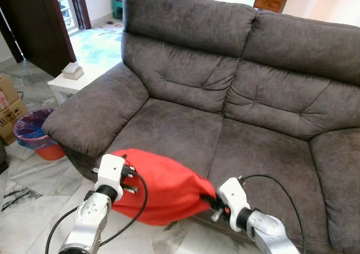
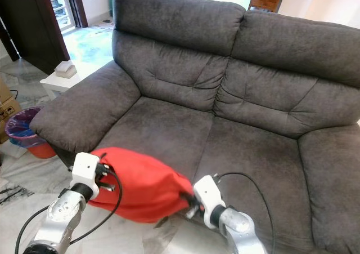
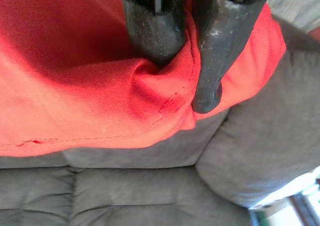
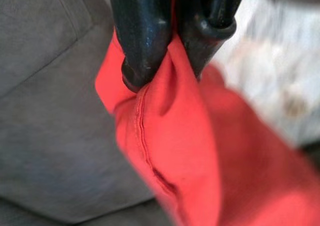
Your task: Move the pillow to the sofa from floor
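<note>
A red pillow (image 1: 160, 186) hangs between my two arms, level with the front edge of the dark grey sofa (image 1: 236, 96) and over its left seat cushion. My left gripper (image 3: 182, 80) is shut on the pillow's left corner, the cloth bunched between its fingers (image 3: 152, 33). At the pillow's right corner my right gripper (image 4: 165, 60) is shut on a pinched fold of red cloth (image 4: 170, 136). In the eye views the left wrist (image 1: 111, 175) and right wrist (image 1: 232, 199) sit at either end of the pillow.
The sofa's left armrest (image 1: 93, 113) stands just left of the pillow. A white side table (image 1: 70, 82) with a tissue box, an orange bin (image 1: 36, 133) lined with a purple bag and cardboard boxes (image 1: 8, 110) stand on the marble floor to the left.
</note>
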Motion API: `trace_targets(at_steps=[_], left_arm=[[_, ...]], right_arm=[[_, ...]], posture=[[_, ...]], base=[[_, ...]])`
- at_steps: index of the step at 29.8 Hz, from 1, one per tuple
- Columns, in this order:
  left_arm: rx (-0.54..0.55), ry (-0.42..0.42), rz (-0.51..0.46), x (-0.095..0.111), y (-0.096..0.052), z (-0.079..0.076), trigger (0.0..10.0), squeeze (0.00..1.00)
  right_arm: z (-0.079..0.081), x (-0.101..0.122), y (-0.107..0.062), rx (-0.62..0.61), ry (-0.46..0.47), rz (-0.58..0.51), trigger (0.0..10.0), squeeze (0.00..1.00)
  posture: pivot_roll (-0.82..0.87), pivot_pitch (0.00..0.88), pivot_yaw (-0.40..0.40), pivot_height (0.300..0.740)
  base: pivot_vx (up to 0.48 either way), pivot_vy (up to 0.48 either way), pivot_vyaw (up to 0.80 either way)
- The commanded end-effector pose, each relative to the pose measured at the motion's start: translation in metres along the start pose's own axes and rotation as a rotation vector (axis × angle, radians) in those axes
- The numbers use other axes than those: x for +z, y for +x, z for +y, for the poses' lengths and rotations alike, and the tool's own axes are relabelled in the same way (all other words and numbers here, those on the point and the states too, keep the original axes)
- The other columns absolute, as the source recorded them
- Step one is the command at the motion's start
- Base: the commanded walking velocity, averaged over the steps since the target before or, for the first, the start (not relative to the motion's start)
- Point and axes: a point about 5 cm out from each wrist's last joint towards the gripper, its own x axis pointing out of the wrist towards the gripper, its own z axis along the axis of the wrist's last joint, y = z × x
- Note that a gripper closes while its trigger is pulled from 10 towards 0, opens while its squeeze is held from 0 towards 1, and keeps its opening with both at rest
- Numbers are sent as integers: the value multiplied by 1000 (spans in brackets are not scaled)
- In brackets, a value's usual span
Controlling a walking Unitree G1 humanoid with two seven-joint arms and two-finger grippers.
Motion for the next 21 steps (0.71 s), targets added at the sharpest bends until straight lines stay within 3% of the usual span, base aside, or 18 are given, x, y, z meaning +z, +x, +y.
trace_targets(at_steps=[1,8,15,21], left_arm=[[19,2,-96,23,7,-6,10000,0],[155,42,-94,22,1,1,10000,0],[168,77,-99,24,-1,-5,10000,0],[157,91,-88,21,-4,-12,10000,0]], right_arm=[[-8,3,-2,-94,48,-53,10000,0],[-18,11,-1,-305,191,-160,10000,0],[-17,11,-3,-374,314,-243,10000,0],[-13,9,-1,-394,331,-250,10000,0]], posture=[[177,112,-58,740],[186,87,-68,740],[191,60,-63,740],[188,46,-62,740]], base=[[0,0,0],[0,0,0],[0,0,0],[0,0,0]])
